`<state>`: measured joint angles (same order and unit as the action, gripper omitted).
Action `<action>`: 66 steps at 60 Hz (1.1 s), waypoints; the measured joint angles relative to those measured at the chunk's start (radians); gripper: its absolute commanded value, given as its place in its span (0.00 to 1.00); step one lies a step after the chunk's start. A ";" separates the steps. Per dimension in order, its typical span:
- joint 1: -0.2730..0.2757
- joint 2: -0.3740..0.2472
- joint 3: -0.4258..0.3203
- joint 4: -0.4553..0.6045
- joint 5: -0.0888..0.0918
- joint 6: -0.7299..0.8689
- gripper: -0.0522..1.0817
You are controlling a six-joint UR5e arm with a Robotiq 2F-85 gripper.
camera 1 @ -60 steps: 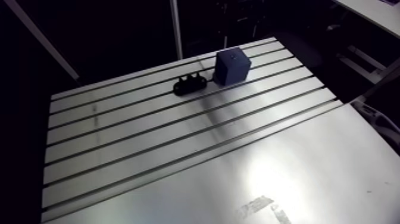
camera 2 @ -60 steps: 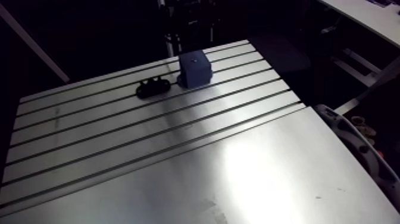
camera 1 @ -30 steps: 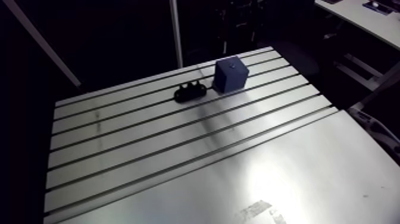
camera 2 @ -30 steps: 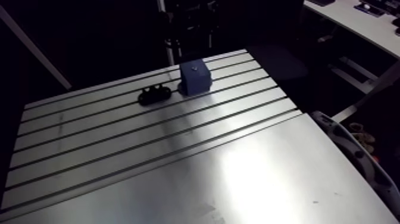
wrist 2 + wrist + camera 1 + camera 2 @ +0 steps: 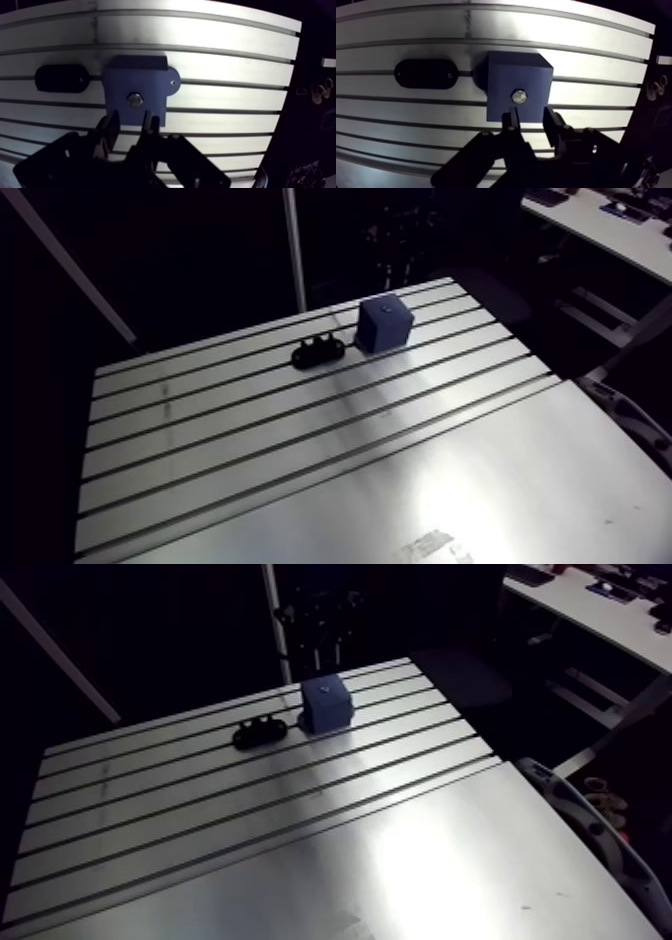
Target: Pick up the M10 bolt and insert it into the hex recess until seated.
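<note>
We are viewing the M10 bolt (image 5: 519,96) head-up in the blue block (image 5: 506,75); black holder (image 5: 426,73) at the block's 9 o'clock. The gripper (image 5: 531,114) is empty, fingers apart. We are advising a flushness check, then a straight vertical retreat.

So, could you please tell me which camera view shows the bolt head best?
The wrist view: the hex bolt head sits bright on the blue block, just ahead of the open pincer. The arm view shows only the small, distant block, the bolt barely a speck.
</note>
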<state>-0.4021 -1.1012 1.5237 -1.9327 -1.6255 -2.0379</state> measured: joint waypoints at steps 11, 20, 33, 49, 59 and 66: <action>0.001 0.002 0.011 -0.007 0.002 0.002 1.00; 0.001 0.003 0.016 -0.010 0.006 0.005 1.00; -0.001 0.005 0.020 -0.012 0.014 0.006 1.00; -0.002 0.008 0.032 -0.024 0.015 0.006 1.00; -0.003 0.009 0.039 -0.040 0.015 0.003 1.00; -0.002 0.010 0.042 -0.045 0.014 0.002 1.00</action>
<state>-0.4046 -1.0914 1.5660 -1.9781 -1.6114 -2.0357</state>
